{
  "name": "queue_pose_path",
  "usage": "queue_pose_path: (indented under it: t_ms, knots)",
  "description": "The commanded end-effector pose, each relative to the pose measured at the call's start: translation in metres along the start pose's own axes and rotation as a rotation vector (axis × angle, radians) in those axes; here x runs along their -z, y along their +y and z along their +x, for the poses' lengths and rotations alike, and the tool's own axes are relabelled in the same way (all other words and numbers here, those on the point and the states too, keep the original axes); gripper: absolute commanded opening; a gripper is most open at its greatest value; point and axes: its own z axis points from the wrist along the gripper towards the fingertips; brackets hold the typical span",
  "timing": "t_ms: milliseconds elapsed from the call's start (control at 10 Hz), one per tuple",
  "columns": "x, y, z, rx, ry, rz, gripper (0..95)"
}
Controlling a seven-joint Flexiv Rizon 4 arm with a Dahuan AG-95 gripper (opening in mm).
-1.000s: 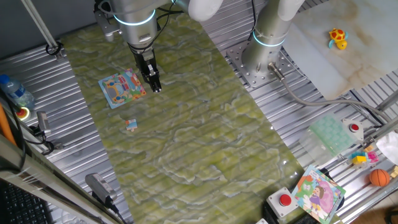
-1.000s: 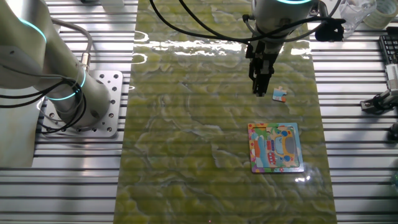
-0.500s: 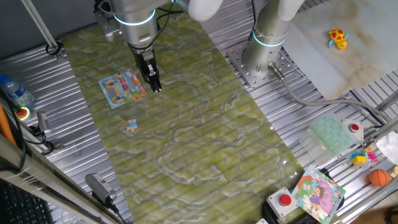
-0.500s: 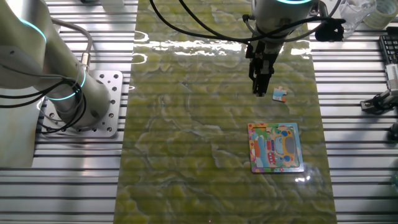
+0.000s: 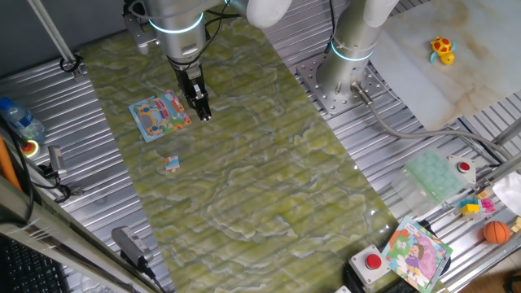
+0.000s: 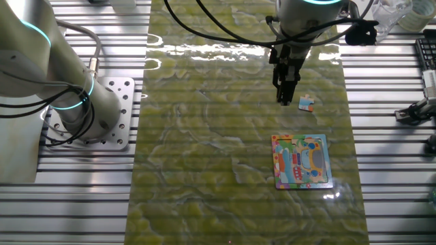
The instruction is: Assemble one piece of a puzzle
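Observation:
The puzzle [image 5: 159, 115] is a small square board with a light-blue border and a cartoon picture, lying flat on the green mat; it also shows in the other fixed view [image 6: 302, 160]. The piece [image 5: 171, 163] is a tiny light-blue, white and orange bit lying alone on the mat, apart from the board, and it shows in the other fixed view [image 6: 306, 103] too. My gripper [image 5: 203, 115] hangs above the mat just beside the board's edge, fingers together and empty. In the other fixed view the gripper [image 6: 284, 99] stands close to the left of the piece, without touching it.
A second arm's base [image 5: 346, 73] is bolted beside the mat. A larger colourful board [image 5: 417, 252], a red button [image 5: 373, 262], an orange ball [image 5: 496, 233] and a yellow toy [image 5: 442, 49] lie far off. A bottle [image 5: 20, 118] stands at the left edge.

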Motion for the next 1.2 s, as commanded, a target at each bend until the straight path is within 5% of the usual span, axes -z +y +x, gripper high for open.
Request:
queue_pose_path:
  t_ms: [100, 700, 1000, 1200]
  knots:
    - [0.0, 0.0, 0.0, 0.254, 0.0, -0.013, 0.0]
    - [-0.026, -0.003, -0.007, 0.403, 0.045, -0.017, 0.0]
    - [-0.047, 0.014, -0.023, 0.51, 0.099, 0.004, 0.0]
    - [-0.059, 0.027, -0.026, 0.522, 0.093, 0.009, 0.0]
